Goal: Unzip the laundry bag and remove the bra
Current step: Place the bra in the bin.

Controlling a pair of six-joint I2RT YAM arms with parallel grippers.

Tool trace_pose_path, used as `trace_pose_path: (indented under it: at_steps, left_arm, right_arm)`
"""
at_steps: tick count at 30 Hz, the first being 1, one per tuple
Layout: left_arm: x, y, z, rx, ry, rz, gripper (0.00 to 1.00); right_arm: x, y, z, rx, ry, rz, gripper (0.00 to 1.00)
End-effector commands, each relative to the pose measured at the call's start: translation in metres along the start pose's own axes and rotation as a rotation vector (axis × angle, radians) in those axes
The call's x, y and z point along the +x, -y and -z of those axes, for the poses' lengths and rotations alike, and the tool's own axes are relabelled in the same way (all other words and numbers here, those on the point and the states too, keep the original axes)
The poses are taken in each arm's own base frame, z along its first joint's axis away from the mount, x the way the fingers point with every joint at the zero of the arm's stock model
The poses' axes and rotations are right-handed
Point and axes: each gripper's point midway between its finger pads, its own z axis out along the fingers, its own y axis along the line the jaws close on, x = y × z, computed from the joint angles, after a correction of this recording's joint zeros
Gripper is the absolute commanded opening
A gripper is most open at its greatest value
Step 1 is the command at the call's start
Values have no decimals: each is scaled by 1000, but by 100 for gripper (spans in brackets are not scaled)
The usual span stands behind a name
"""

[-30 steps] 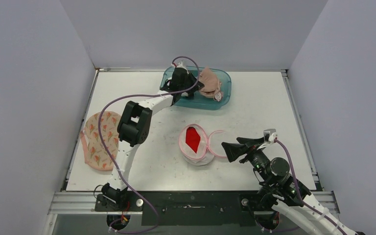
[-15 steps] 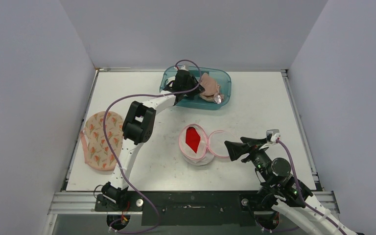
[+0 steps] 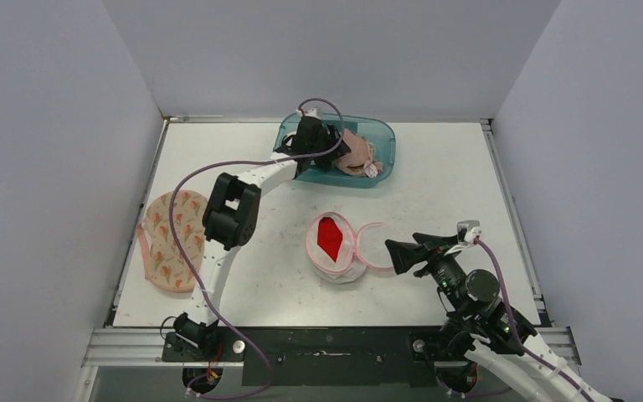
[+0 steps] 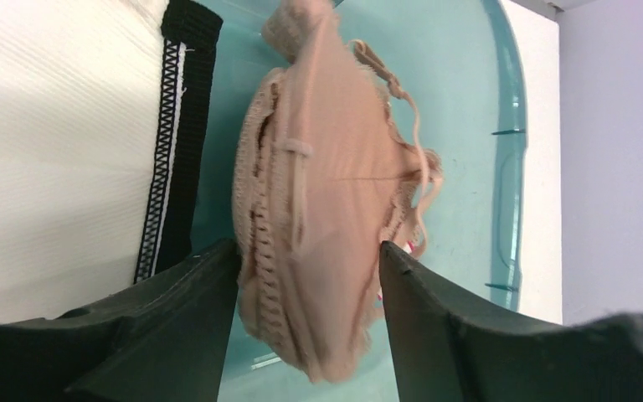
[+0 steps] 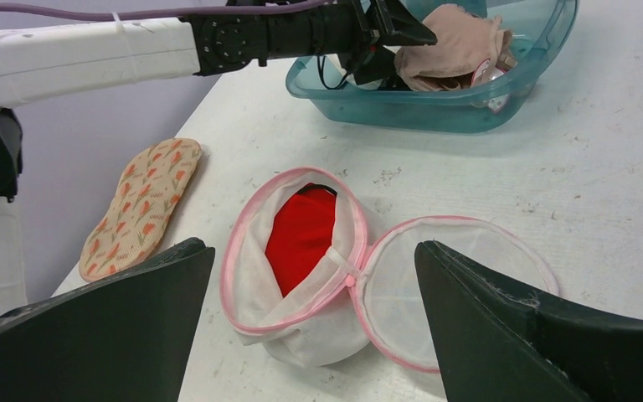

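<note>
A beige bra (image 4: 326, 193) lies in the teal bin (image 4: 506, 126) at the back of the table, bunched against the bin floor. My left gripper (image 4: 310, 251) reaches into the bin (image 3: 385, 134) with its fingers spread on either side of the bra (image 3: 354, 152), open. The white mesh laundry bag (image 3: 335, 260) with pink trim sits mid-table, unzipped, its round lid (image 5: 460, 285) flipped to the right. Red fabric (image 5: 301, 234) shows inside it. My right gripper (image 5: 314, 247) hovers near the bag's right side, open and holding nothing.
A floral oval pad (image 3: 170, 239) lies at the table's left edge. White cloth with black trim (image 4: 50, 142) sits in the bin beside the bra. The left arm stretches across the table's left half. Walls close in on three sides.
The left jaws have spread apart and the bra has sunk lower into the bin. My right gripper has barely moved.
</note>
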Motion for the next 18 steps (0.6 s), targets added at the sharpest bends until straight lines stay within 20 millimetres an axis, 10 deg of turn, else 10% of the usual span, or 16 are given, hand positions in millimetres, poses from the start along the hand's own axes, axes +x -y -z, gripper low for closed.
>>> trace_pose_path:
  at_steps: [1,10,18]
  left_arm:
    - [-55,52,52,74,133,-90,62]
    - [-69,80,85,80,231,-201,66]
    - [-46,62,48,-48,135,-306,20]
  right_arm:
    - [-19,-9,1,-15,34,-2,95]
    - [-18,-11,1,-21,26,-7,95]
    - [-21,-11,4,-18,27,-10,95]
